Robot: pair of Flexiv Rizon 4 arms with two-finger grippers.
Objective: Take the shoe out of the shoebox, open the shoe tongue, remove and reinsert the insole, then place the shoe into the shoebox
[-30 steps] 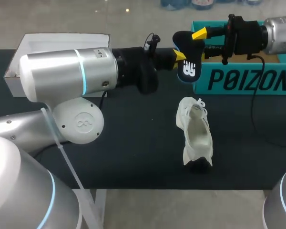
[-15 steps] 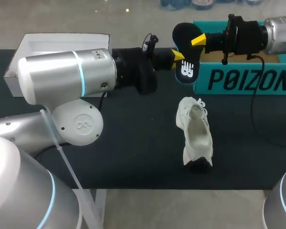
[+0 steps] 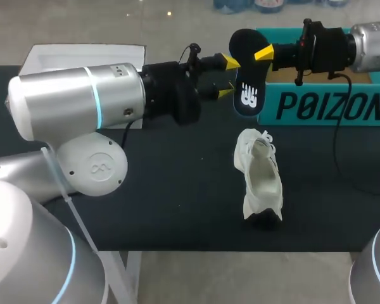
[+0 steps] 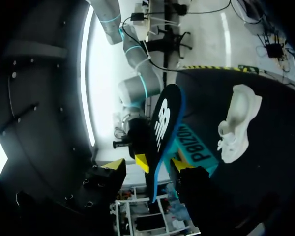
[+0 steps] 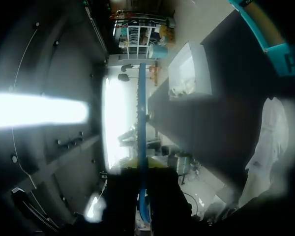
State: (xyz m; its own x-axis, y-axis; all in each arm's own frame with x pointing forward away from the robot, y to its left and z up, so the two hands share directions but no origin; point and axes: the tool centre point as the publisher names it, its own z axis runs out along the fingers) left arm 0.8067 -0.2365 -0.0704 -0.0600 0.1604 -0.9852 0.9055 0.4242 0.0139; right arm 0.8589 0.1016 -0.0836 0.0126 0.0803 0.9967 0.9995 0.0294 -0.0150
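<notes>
Left gripper point(image 3: 228, 77) stands wide beside the dark insole point(image 3: 246, 79), not clamping it; right gripper point(image 3: 264, 52) alone pinches its upper end, aloft. Risk: that single narrow hold could let the insole swivel and miss the white shoe point(image 3: 259, 174) on the table point(image 3: 177, 190) below.

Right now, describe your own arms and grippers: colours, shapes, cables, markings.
Left arm: fat silver cylinders, a glowing light-blue ring, a round joint cap embossed with a loop mark. Right arm: silver too, a thin black cable hanging from its wrist. Both wrists are black; left gripper and right gripper are black with bright yellow tips.
</notes>
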